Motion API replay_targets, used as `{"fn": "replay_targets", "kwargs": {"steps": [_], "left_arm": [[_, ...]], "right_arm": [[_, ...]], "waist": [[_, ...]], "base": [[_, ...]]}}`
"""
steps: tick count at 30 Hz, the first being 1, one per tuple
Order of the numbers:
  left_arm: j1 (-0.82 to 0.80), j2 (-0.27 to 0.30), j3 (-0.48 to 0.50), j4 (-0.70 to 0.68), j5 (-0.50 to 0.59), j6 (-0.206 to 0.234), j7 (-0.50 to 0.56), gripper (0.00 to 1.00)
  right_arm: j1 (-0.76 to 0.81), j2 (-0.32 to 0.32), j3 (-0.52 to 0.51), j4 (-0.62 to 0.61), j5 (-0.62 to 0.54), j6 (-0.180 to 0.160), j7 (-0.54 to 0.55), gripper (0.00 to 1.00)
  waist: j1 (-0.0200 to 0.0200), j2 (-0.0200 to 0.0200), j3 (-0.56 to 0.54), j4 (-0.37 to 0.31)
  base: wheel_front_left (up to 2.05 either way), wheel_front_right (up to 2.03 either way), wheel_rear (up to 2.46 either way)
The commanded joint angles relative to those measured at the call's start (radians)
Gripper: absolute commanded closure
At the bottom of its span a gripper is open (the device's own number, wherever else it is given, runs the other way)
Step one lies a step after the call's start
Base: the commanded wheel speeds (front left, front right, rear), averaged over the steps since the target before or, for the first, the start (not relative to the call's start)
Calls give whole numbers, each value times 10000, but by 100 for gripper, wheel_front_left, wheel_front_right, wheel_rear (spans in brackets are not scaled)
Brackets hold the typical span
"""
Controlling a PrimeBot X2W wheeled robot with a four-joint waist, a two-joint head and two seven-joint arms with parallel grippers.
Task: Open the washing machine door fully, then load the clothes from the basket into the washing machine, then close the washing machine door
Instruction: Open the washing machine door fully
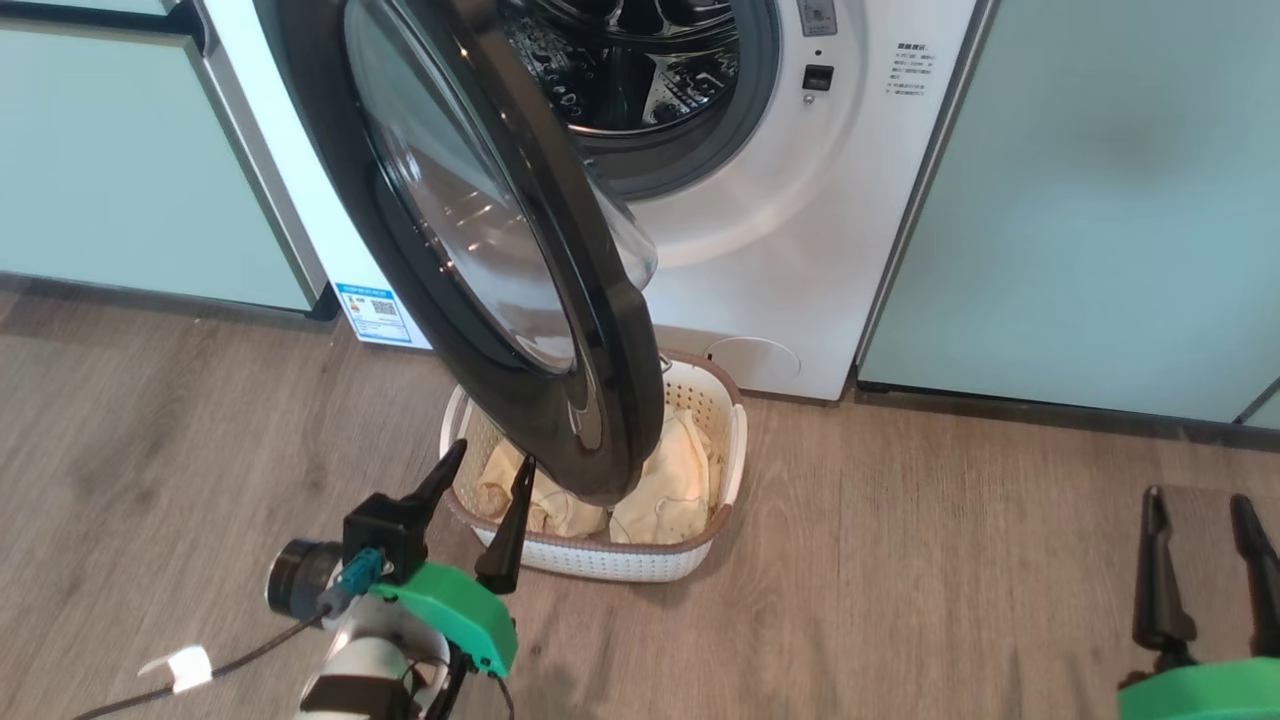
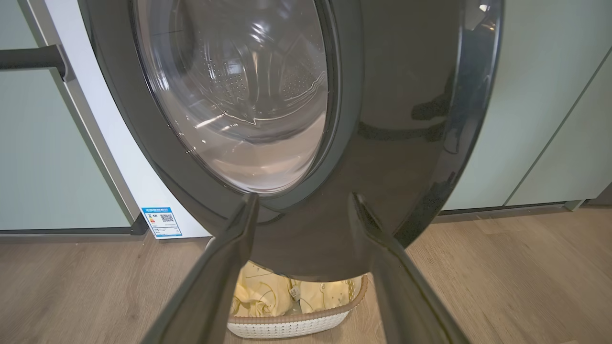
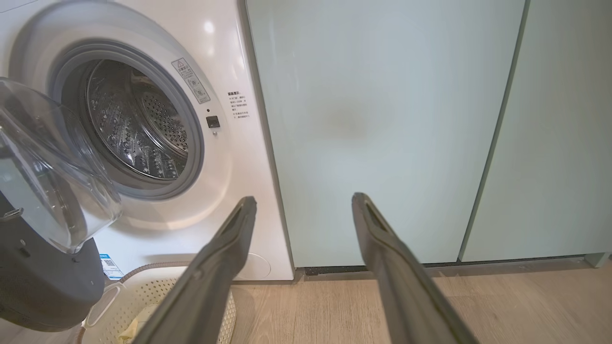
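The washing machine (image 1: 800,230) stands with its door (image 1: 560,330) swung partway out, the black rim hanging over the basket (image 1: 600,562). Pale yellow clothes (image 1: 672,480) lie in the basket, partly hidden by the door. My left gripper (image 1: 492,456) is open just in front of the door's lower rim, near the basket's left end, holding nothing. In the left wrist view the door (image 2: 397,143) stands close ahead of my open left gripper (image 2: 303,200), with the clothes (image 2: 265,291) below. My right gripper (image 1: 1196,497) hovers open and empty over the floor to the right, facing the cabinet (image 3: 382,119) beside the steel drum (image 3: 138,129).
Pale green cabinet panels (image 1: 1100,200) flank the machine on both sides. A dark handle (image 2: 28,57) sticks out of the left cabinet. A blue QR sticker (image 1: 372,312) sits at the machine's lower left corner. Wooden floor (image 1: 950,580) stretches between the basket and my right gripper.
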Motion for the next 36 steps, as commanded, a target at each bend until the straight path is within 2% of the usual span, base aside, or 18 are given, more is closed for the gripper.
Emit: {"fn": "replay_targets", "kwargs": {"steps": [1,10,30,31,32,33,34,35,36], "left_arm": [[-270,129,418,-280,33,24,-63,0],[-335,124,534,-263,70,17,-63,0],[-619,111,639,-130,98,19,-63,0],[-654,110,641,-115,94,23,-63,11],[-685,109,638,-84,88,24,-63,49],[-719,109,630,-39,80,23,-63,66],[-759,108,622,1,83,22,-63,89],[-801,108,617,35,83,21,-63,100],[-844,107,610,72,82,17,-63,100]], "right_arm": [[-105,-20,113,-500,-224,-29,-92,0],[372,176,70,-861,-632,-29,-93,0],[389,216,76,-1027,-547,-29,-93,0],[383,216,79,-1029,-548,-29,-93,0],[375,216,82,-1010,-479,-29,-93,0],[359,216,87,-1006,-469,-29,-93,0],[346,216,97,-1004,-481,-29,-93,0],[336,217,110,-1001,-484,-29,-93,0],[331,217,120,-999,-485,-29,-93,0]], "waist": [[0,0,-3,-6],[0,0,-12,-38],[0,0,191,-98],[0,0,206,-105],[0,0,217,-113],[0,0,225,-122],[0,0,232,-133],[0,0,239,-143],[0,0,246,-149]], "base": [[0,0,0],[0,0,0],[0,0,0],[0,0,0],[0,0,0],[0,0,0],[0,0,0],[0,0,0],[0,0,0]]}}
